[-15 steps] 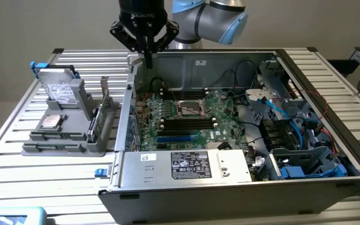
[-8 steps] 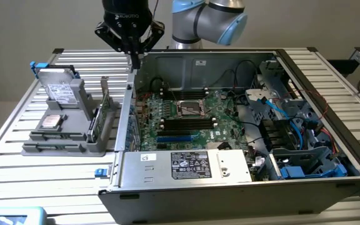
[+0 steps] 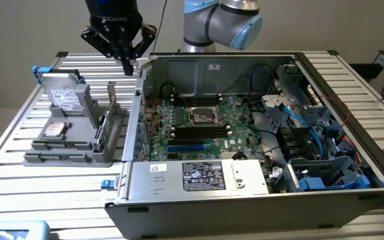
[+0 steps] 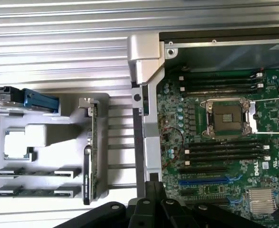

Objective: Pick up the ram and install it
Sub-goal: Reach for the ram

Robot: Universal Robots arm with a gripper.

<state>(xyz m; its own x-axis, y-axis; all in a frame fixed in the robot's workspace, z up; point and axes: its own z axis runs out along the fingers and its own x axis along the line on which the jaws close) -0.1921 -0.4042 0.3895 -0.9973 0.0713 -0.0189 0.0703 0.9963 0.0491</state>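
Observed from beside the rig: the tool (image 3: 128,66) hangs above the slatted tabletop (image 3: 18,175), over the gap between the grey parts holder (image 3: 78,159) and the open computer case (image 3: 245,200). In the exterior view that puts it at about eleven o'clock from the case's middle. Its fingers appear drawn together with nothing between them, so I judge it to be carrying no part. The ram (image 4: 34,173) is not yet lifted. It sits on edge in a slot at the holder's six o'clock end, with a second like stick parallel just beside it, well apart from the tool. Seating it edge-up and clipped at both ends looks deliberate, as it leaves the flat faces free for a pinch from above. The green expansion card (image 3: 112,107) stands upright along the holder's three o'clock side, next to the case wall. The hard drive (image 3: 65,97) with its blue handle leans at the twelve o'clock end. The case lies on its side with the panel off, so the motherboard (image 3: 199,135) faces upward and can be reached straight down. Long black memory slots run at twelve and six o'clock of the processor socket (image 3: 202,116). None of these slots looks already filled.
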